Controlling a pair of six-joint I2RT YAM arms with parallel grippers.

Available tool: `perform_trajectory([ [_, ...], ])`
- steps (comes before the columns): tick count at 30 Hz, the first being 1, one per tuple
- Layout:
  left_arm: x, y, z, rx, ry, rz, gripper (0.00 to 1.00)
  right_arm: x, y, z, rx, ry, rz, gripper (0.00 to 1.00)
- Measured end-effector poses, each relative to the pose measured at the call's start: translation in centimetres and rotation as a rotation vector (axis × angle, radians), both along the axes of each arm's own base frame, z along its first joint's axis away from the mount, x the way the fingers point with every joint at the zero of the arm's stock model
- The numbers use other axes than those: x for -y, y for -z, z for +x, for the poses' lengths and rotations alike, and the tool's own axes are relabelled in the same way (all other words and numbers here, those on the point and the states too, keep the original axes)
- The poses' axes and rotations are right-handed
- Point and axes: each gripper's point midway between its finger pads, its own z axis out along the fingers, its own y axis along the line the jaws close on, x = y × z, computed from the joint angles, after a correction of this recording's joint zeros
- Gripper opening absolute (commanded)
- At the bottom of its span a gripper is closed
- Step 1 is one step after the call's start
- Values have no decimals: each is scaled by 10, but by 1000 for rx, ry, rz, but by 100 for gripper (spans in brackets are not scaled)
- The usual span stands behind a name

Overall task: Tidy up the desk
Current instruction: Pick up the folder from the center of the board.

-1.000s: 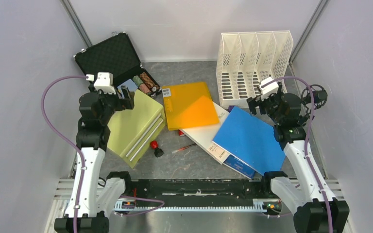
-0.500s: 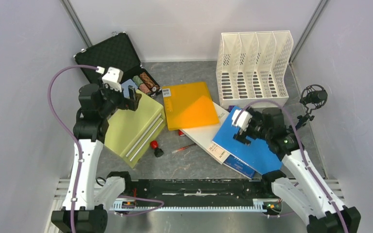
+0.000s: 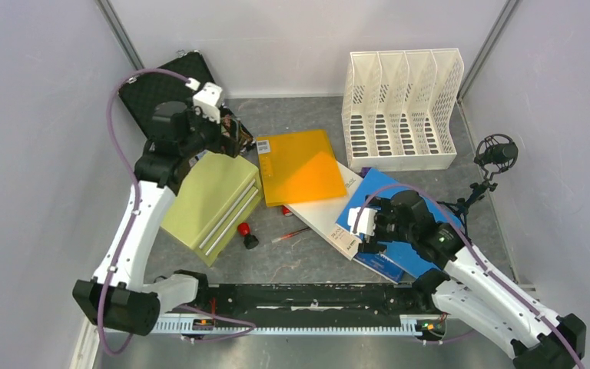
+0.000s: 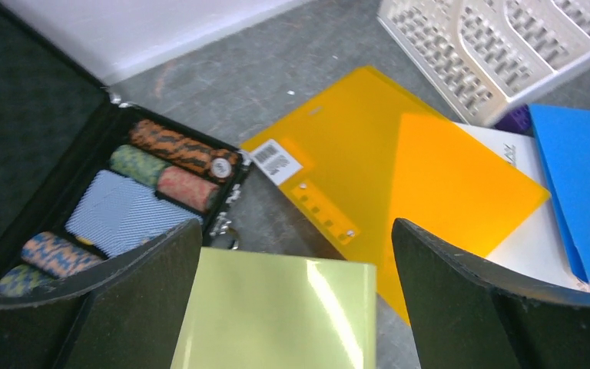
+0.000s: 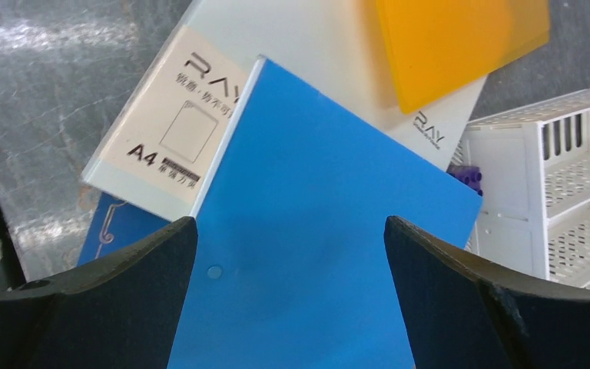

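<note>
The desk (image 3: 292,257) is dark grey with stone-like veining. On it lie an orange folder (image 3: 299,165), a white A4 paper pack (image 3: 324,211) and a blue folder (image 3: 372,188), overlapping. My left gripper (image 3: 234,138) hovers open over the far corner of the yellow-green drawer cabinet (image 3: 211,201), beside the open black case (image 3: 169,92). In the left wrist view the gripper (image 4: 294,231) holds nothing, with the cabinet (image 4: 276,315) below it. My right gripper (image 3: 380,231) hangs open above the blue folder (image 5: 315,200), and the right wrist view shows the gripper (image 5: 290,223) empty.
Poker chips (image 4: 177,154) and a card deck fill the case. A white file rack (image 3: 403,108) stands at the back right. A red stamp (image 3: 246,234) and a red pen (image 3: 290,235) lie in front of the cabinet. A microphone (image 3: 497,151) stands at the right edge.
My left gripper moved back and to the right, from the cabinet top toward the case. My right arm swung from beside the file rack forward and left over the blue folder.
</note>
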Motion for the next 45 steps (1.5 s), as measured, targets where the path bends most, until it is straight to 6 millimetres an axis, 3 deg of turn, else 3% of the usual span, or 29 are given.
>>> perform_trajectory([
  [6, 49, 29, 3, -87, 129, 27, 100, -17, -4, 21, 54, 26, 27, 99],
  [10, 63, 37, 11, -120, 157, 30, 100, -41, 0, 35, 67, 6, 23, 96],
  [18, 57, 38, 15, -140, 92, 18, 100, -86, 2, 63, 176, -26, -28, 89],
  [25, 44, 18, 4, -82, 40, 15, 100, -112, 12, 80, 267, -40, -111, 83],
  [30, 36, 5, -2, -42, 10, 14, 100, -120, 25, 88, 319, -45, -180, 77],
  [39, 31, 4, -5, -31, -10, 18, 100, -127, 26, 111, 448, 9, -229, 67],
  [45, 31, 3, -5, -29, -10, 17, 100, -130, 33, 120, 507, 33, -240, 54],
])
